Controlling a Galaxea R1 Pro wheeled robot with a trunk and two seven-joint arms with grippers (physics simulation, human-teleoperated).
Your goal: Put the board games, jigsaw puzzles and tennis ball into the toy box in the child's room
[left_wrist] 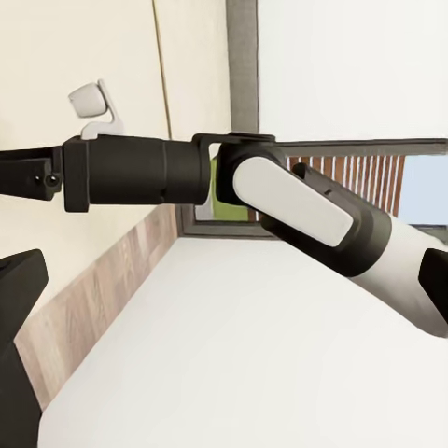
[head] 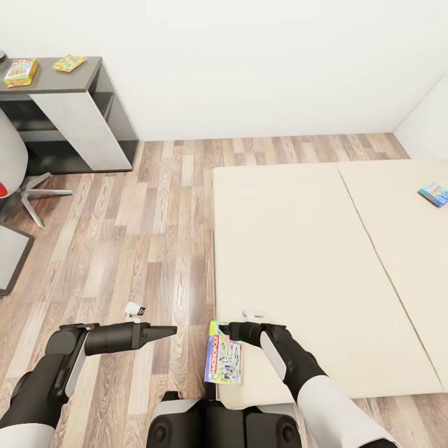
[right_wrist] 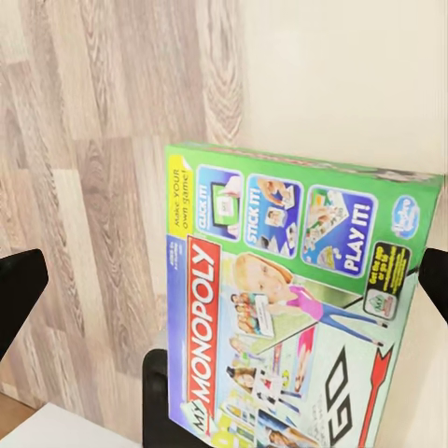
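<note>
Step in hand, as I read it: getting the first bed game off the bed for the trip to the toy box. The Monopoly board game (head: pixel 224 362) sits at the near left corner of the bed (head: pixel 298 261), partly overhanging the edge above the wood floor (head: pixel 137 236). The right gripper (head: pixel 231 331) is at the box's far short edge. In the right wrist view the box (right_wrist: pixel 299 317) lies between the two dark fingertips (right_wrist: pixel 17 294), which stand wide apart at the frame sides, with a dark part under its lower edge. Whether the jaws are actually pinching it or just bracketing it, can't tell.

Next move, prob.: confirm a firm grip, lift clear of the mattress, then turn the base toward the desk (head: pixel 68 81) at far left. A wide flat box could tip or slip if held by one edge only.

Pose: right arm (head: pixel 298 367) bent, forearm running in from lower right, wrist pointing left across the bed corner. Left arm (head: pixel 93 339) held level over the floor, its gripper (head: pixel 163 331) pointing right toward the other one, holding nothing; jaw opening can't be read.

Other items: second board game (head: pixel 434 193) at the bed's far right edge. On the desk's dark top, a red-yellow flat box (head: pixel 21 71) and a multicolour jigsaw puzzle (head: pixel 69 62), near each other, not touching.
</note>
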